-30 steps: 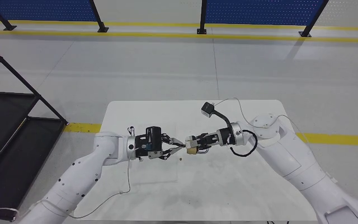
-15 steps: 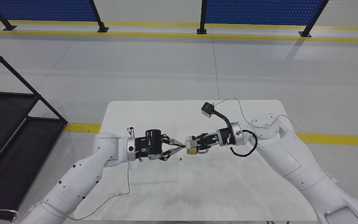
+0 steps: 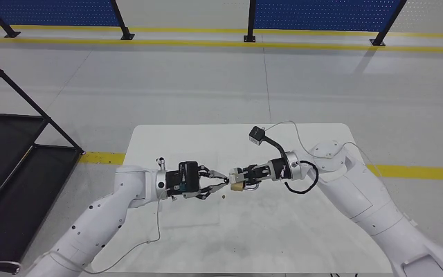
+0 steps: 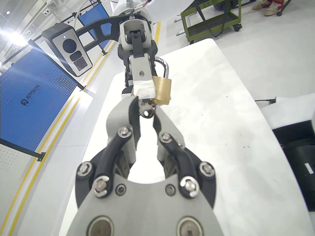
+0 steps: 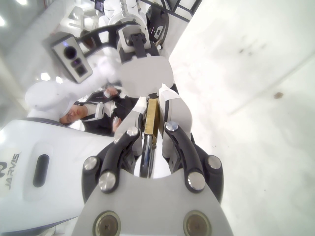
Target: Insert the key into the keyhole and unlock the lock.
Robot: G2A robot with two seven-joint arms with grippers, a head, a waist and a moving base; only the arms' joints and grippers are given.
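A brass padlock [image 3: 237, 185] with a steel shackle hangs above the middle of the white table [image 3: 291, 228]. My right gripper [image 3: 242, 181] is shut on its body [image 5: 151, 114], coming in from the right. The lock's underside faces my left gripper [image 3: 223, 182]. A small silver key [image 4: 147, 113] sticks out of that underside, with its round head flat toward the left wrist camera. My left gripper [image 4: 146, 117] has its fingertips against the two edges of the key head. The shackle [image 4: 165, 67] looks closed in the padlock [image 4: 162, 90].
Both arms meet over the table's centre, and a camera on a black bracket [image 3: 258, 134] stands out behind the right wrist. A dark speck [image 3: 225, 197] lies on the table below the grippers. A black rack [image 3: 21, 180] stands on the floor at the left.
My left wrist has hardly moved. The right arm and the padlock have stayed in place.
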